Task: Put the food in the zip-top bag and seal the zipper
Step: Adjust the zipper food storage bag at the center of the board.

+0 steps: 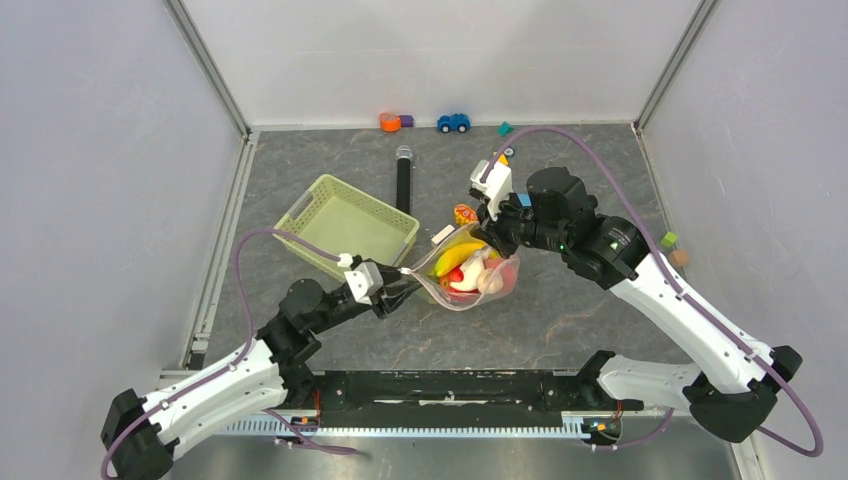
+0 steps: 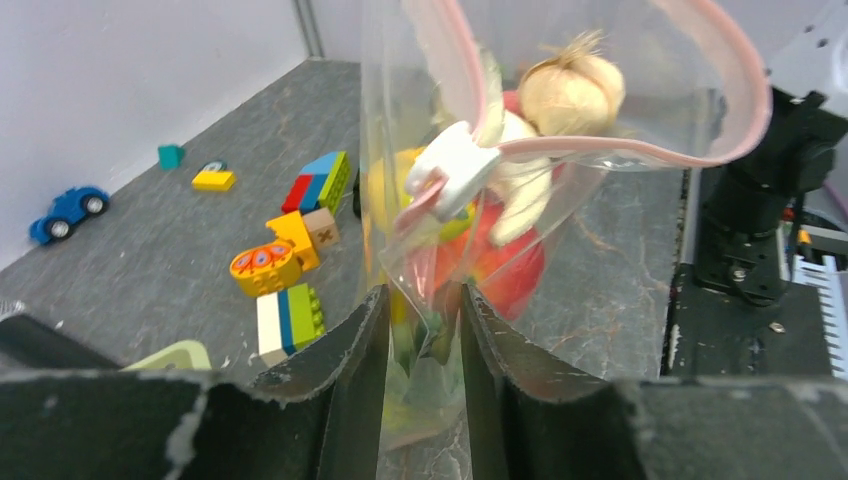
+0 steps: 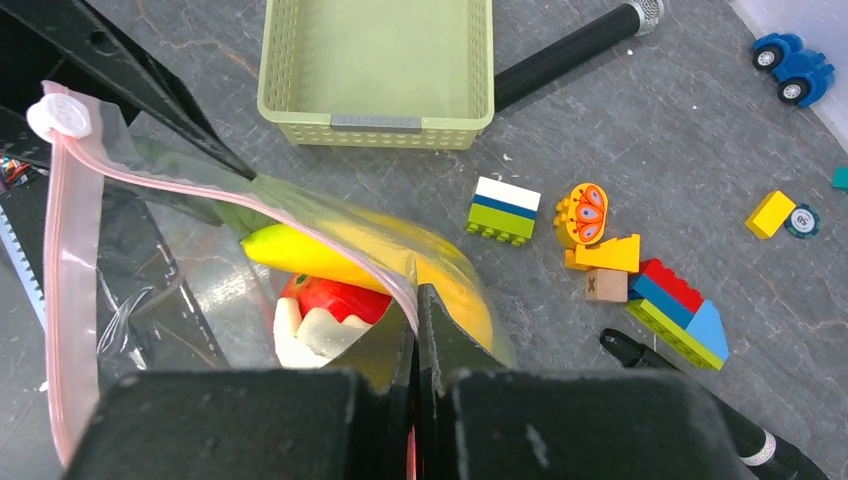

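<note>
Food (image 1: 470, 268) sits inside bag (image 1: 445, 292), mid-tabletop. Left gripper (image 1: 408, 274) jaws close in on bag corner, right gripper (image 1: 490, 236) jaws pinch its rim. Zipper (image 2: 748, 95) open: sealing step. Next probably needs slider (image 2: 455, 165) run across the mouth.

I'm looking at a dark grey stone-look counter (image 1: 560, 315) sitting inside a booth w/ plain pale walls: left wall (image 1: 100, 150), back wall (image 1: 430, 50), right wall (image 1: 775, 120). Metal posts (image 1: 207, 65) are running up both back corners. Light's coming in even & diffuse, throwing only soft shadows.
</note>
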`<state>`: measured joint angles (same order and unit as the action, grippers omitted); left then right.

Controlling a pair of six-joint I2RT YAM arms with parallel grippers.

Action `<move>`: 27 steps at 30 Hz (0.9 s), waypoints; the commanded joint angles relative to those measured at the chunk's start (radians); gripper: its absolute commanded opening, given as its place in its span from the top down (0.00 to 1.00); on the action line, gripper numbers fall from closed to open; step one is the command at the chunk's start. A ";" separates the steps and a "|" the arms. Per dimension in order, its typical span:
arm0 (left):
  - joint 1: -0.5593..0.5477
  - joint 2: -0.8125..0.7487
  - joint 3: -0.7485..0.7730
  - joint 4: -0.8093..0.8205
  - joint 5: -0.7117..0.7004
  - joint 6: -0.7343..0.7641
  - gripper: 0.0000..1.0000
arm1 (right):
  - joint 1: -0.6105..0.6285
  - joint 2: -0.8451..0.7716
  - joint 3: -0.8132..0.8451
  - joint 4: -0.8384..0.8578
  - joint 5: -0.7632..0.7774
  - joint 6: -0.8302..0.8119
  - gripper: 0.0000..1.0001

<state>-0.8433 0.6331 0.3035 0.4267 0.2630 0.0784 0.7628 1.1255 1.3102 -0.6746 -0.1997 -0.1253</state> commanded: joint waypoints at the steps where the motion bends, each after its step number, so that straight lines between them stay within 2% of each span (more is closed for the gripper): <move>1: 0.006 -0.034 0.001 0.088 0.117 -0.022 0.64 | -0.005 -0.027 0.010 0.076 0.002 0.005 1.00; 6: 0.006 -0.022 0.015 0.121 0.162 -0.010 0.68 | -0.005 -0.026 0.009 0.076 -0.004 0.007 1.00; 17: 0.006 -0.003 0.028 0.225 0.241 -0.021 0.70 | -0.005 -0.041 -0.006 0.090 -0.027 0.007 1.00; 27: 0.006 0.034 0.062 0.255 0.302 -0.039 0.75 | -0.005 -0.046 -0.019 0.108 -0.040 0.009 1.00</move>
<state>-0.8417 0.6548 0.3077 0.6094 0.5106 0.0750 0.7628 1.1069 1.2892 -0.6594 -0.2207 -0.1215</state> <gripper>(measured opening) 0.268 0.010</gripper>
